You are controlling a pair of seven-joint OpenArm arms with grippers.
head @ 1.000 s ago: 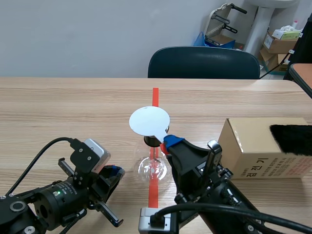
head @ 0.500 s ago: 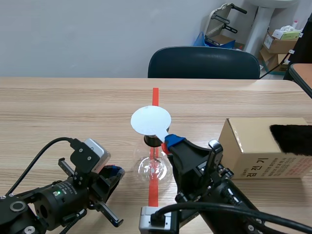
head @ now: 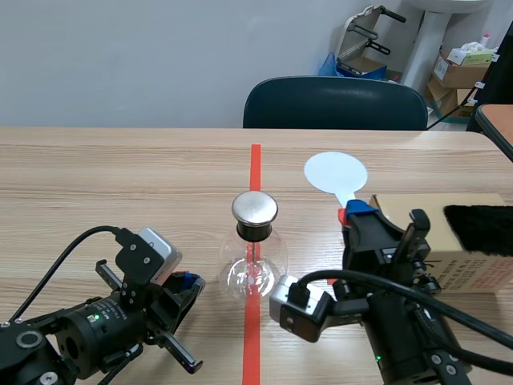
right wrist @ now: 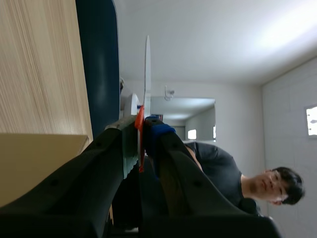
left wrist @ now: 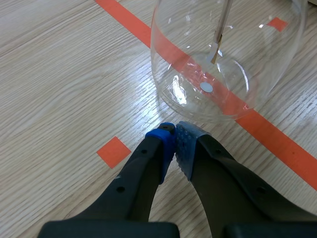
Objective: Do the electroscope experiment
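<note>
The electroscope, a round glass flask (head: 255,269) with a black neck and a metal disc cap (head: 255,208), stands on the orange-red tape line at the table's middle. In the left wrist view its glass bulb (left wrist: 225,59) is just ahead of my left gripper (left wrist: 175,141), which is shut on nothing and rests low on the table. My right gripper (head: 357,212) is raised to the right of the flask, shut on the red handle of a white round paddle (head: 336,172). The paddle (right wrist: 147,74) appears edge-on between its fingers.
A cardboard box (head: 437,253) with a black fur piece (head: 479,228) on top stands at the right, close behind my right arm. A dark chair (head: 335,103) is at the table's far edge. A person shows in the right wrist view.
My right gripper has carried the white paddle from above the flask's metal cap off to the right, uncovering the cap. The left arm has not moved.
</note>
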